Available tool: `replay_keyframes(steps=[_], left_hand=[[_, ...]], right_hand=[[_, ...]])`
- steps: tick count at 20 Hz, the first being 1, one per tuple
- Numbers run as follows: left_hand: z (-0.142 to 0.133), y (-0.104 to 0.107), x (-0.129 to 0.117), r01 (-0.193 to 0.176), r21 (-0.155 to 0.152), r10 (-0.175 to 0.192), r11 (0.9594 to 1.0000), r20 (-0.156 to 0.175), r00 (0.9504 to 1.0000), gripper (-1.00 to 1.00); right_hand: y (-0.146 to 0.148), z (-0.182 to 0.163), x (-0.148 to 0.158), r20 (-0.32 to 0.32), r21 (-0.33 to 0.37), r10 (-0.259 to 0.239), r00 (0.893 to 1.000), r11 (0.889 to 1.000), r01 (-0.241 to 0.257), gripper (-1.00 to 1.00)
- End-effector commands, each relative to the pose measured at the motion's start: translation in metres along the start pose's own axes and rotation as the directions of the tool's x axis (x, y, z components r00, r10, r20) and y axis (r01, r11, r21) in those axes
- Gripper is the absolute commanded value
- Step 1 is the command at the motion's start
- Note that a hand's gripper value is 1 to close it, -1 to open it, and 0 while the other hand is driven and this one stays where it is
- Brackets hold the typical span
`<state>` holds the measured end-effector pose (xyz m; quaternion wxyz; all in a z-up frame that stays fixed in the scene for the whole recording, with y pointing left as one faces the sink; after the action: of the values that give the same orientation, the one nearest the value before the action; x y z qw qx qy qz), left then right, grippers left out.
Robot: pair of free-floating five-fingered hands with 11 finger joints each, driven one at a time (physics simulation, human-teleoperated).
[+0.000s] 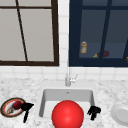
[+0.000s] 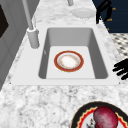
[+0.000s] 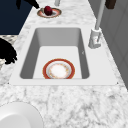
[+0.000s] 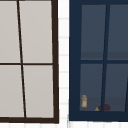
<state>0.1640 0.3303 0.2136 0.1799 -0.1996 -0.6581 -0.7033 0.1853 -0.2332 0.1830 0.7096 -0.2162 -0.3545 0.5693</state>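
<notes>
Two black hands hang at the front edge of a speckled grey-white marble counter (image 1: 105,87), one at each side of a rectangular, smooth pale-grey sink (image 1: 43,100). The left hand (image 1: 26,107) is beside the left front corner of the sink, its fingers straight and pointing down, holding nothing; it is just to the right of a round plate with a red and dark rim (image 1: 5,107) that lies near the counter's left front edge. A dark red, roundish fruit (image 1: 17,105) sits on that plate, close to the hand, though whether the two touch cannot be told. The right hand (image 1: 94,111) is at the sink's right front corner, its fingers curled inward around nothing.

On the flat sink floor, about midway between its front and back walls, a round red-rimmed plate (image 2: 68,61) with a pale, mottled centre lies flat. A plain white, glossy round dish (image 1: 121,113) rests near the counter's right front edge, to the right of the right hand. A slim metal faucet (image 1: 68,77) with a cylindrical base rises from the back edge of the sink. A large, smooth red ball (image 1: 67,115) shows in the front view before the sink's front edge.
</notes>
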Motion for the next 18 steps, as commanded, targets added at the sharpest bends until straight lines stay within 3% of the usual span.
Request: replay_keyframes(steps=[1,10,16,18], left_hand=[[0.007,0.012,0.000,0.008,0.047,-0.005,0.9989,-0.068,0.9977,-1.00],[0.035,0.044,0.006,-0.004,0.038,0.006,0.9993,-0.058,0.9983,-1.00],[0.064,0.060,0.009,-0.040,0.024,0.041,0.9989,-0.052,0.9978,-1.00],[0.073,0.062,0.001,-0.036,0.018,0.037,0.9992,-0.046,0.9983,-1.00]], right_hand=[[0.000,0.000,0.000,0.000,0.000,0.000,1.000,1.000,0.000,0.00],[0.000,0.000,0.000,0.000,0.000,0.000,1.000,1.000,0.000,0.00],[0.000,0.000,0.000,0.000,0.000,-0.001,1.000,1.000,0.001,0.00],[0.000,0.000,0.000,0.000,0.000,-0.001,1.000,1.000,0.001,0.00]])
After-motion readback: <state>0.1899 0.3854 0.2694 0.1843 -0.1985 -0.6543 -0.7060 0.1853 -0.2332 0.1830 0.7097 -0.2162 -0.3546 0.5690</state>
